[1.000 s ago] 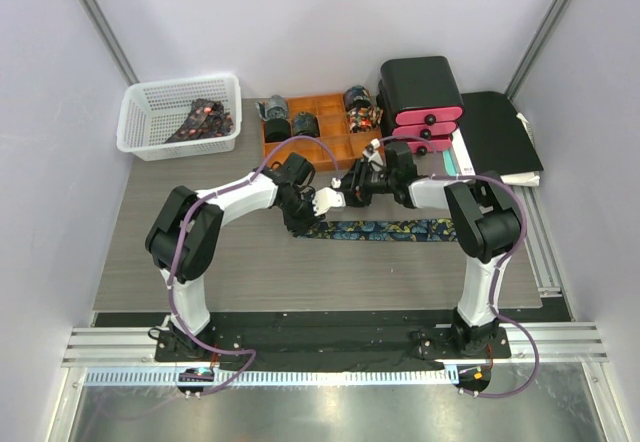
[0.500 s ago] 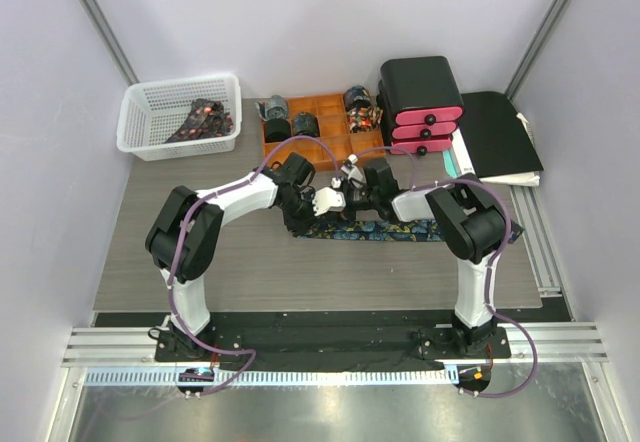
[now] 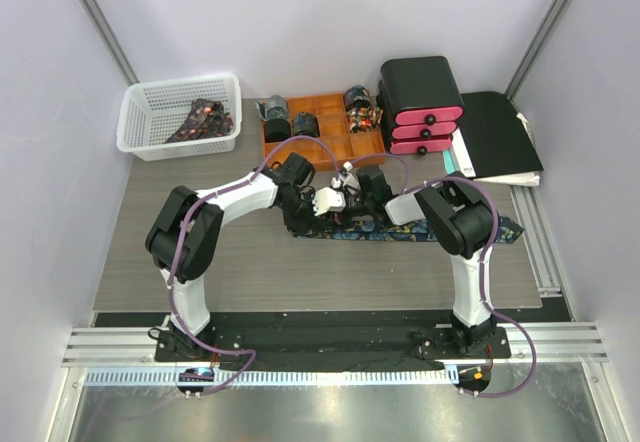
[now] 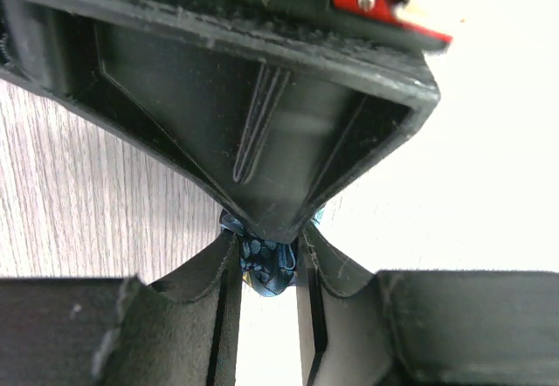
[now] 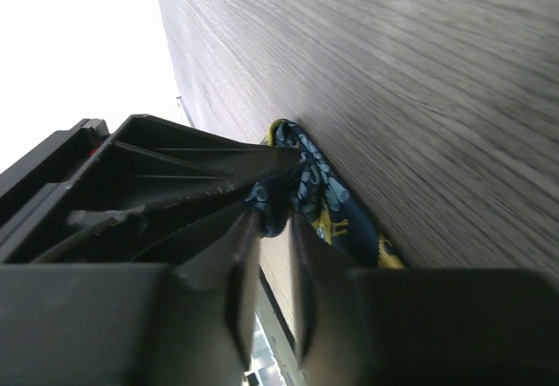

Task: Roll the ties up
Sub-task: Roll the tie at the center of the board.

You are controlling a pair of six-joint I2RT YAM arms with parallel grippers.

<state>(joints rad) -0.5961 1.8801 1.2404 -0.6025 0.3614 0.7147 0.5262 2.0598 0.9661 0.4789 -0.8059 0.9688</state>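
Note:
A dark navy tie [image 3: 400,232] with teal and gold pattern lies flat along the table, its pointed end [image 3: 508,230] past the right arm. My left gripper [image 3: 330,202] and right gripper [image 3: 352,199] meet nose to nose over the tie's left end. In the left wrist view the left gripper [image 4: 266,251] is shut on a bunched fold of the tie [image 4: 265,271]. In the right wrist view the right gripper [image 5: 275,220] pinches the same patterned tie [image 5: 325,201] just above the wood. Each wrist view is largely filled by the other gripper's dark body.
An orange divided tray [image 3: 330,148] behind the grippers holds several rolled ties [image 3: 360,107]. A white basket [image 3: 150,132] at back left holds loose ties. A black and pink drawer unit [image 3: 420,92] and a black folder [image 3: 495,132] stand at back right.
My right gripper has slid left up against the left gripper and its jaws have narrowed onto the tie. The right elbow swung in, and the tie's pointed end now shows beyond it.

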